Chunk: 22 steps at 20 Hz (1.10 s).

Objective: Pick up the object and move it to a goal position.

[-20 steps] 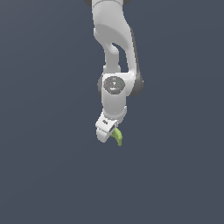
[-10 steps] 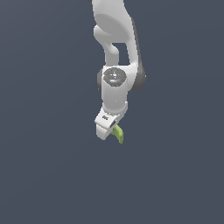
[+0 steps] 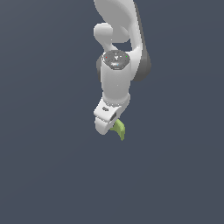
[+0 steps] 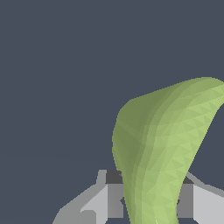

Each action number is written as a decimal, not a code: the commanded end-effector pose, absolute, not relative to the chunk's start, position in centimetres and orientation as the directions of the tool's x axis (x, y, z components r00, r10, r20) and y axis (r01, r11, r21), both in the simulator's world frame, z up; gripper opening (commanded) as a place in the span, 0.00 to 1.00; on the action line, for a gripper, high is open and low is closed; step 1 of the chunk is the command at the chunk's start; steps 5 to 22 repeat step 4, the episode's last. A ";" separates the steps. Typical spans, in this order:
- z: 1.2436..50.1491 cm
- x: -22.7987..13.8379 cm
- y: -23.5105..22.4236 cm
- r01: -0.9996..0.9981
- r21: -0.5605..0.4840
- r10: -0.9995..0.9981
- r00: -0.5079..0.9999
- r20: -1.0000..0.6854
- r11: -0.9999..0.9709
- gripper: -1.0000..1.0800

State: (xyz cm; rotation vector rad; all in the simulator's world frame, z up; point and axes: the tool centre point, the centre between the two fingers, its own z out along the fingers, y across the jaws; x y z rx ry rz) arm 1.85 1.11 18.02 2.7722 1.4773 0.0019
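Exterior view. Item: gripper (image 3: 114,127), white, at the end of the arm (image 3: 116,81), pointing down against a plain dark ground. Closed on the object (image 3: 119,129), which hangs just beneath it and pokes out past its lower edge; the fingers themselves are hidden behind the gripper body. No goal marker is visible, so progress toward it cannot be read here. Step in hand, by judgement: carrying the held object to the goal. To do this well: keep the squeeze constant, travel smoothly without sudden wrist turns, and release only once over the goal, since the curved piece could pivot in the grip.

Wrist view. Item: object (image 4: 162,148), clamped between the two grey fingers (image 4: 114,199), one on each side, touching it. The opening is narrow, no wider than the object's stem end. From the fingers the object extends away from the palm and bends off to one side.

Appearance: yellow-green, smooth and matte, banana-like, faceted shading, paler along one flank, darker on the other, tapering to a rounded tip.
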 end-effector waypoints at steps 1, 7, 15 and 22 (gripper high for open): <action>18.5 1.9 1.1 0.830 0.000 0.830 0.558 0.000 -0.558 0.00; 18.4 2.0 1.1 0.830 0.000 0.830 0.558 0.000 -0.558 0.00; 18.4 2.0 1.1 0.830 0.000 0.830 0.558 0.000 -0.558 0.00; 18.4 2.0 1.1 0.830 0.000 0.830 0.558 0.000 -0.558 0.00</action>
